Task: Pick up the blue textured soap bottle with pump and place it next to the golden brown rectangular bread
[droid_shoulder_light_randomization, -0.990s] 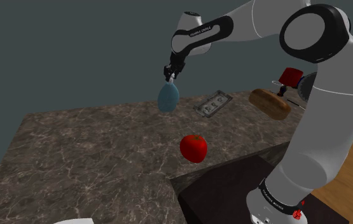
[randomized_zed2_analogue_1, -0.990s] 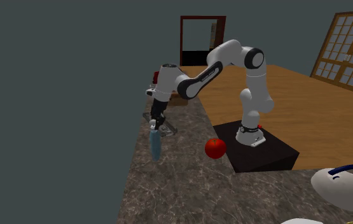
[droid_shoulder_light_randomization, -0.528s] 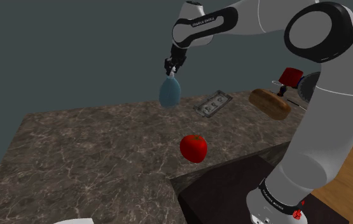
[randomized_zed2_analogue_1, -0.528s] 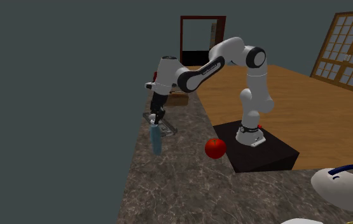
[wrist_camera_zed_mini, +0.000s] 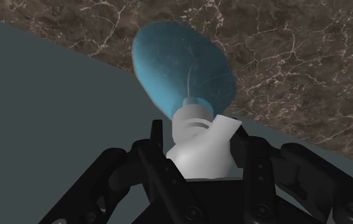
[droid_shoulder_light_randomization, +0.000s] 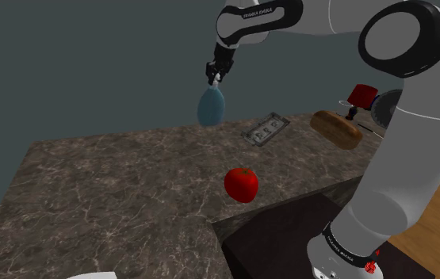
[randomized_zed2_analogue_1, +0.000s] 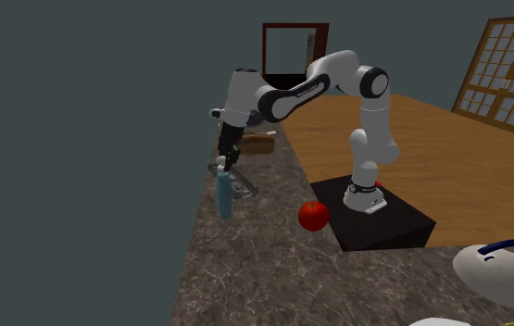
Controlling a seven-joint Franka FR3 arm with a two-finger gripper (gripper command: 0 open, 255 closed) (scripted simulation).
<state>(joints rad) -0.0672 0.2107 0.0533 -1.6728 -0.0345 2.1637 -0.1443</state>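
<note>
The blue soap bottle [droid_shoulder_light_randomization: 211, 106] hangs in the air above the back of the marble counter [droid_shoulder_light_randomization: 115, 182], held by its white pump. My gripper [droid_shoulder_light_randomization: 215, 75] is shut on that pump, pointing down. From the second exterior view the bottle [randomized_zed2_analogue_1: 224, 194] hangs under the gripper [randomized_zed2_analogue_1: 223, 167] near the wall. The wrist view has the black fingers [wrist_camera_zed_mini: 161, 170] clasping the white pump [wrist_camera_zed_mini: 201, 143] with the blue bottle body [wrist_camera_zed_mini: 181, 70] beyond. The golden brown bread [droid_shoulder_light_randomization: 336, 128] lies on the counter to the shoulder view's right, well apart from the bottle.
A red apple [droid_shoulder_light_randomization: 241, 184] sits mid-counter, also seen as the apple [randomized_zed2_analogue_1: 313, 215]. A grey flat tray-like item [droid_shoulder_light_randomization: 265, 130] lies between bottle and bread. A red-topped object [droid_shoulder_light_randomization: 360, 99] stands behind the bread. A white vessel [randomized_zed2_analogue_1: 495, 270] sits at the counter's near end. A grey wall backs the counter.
The gripper has risen with the bottle, lifting it higher above the counter; the arm's forearm has swung upward. Apple and bread have not moved.
</note>
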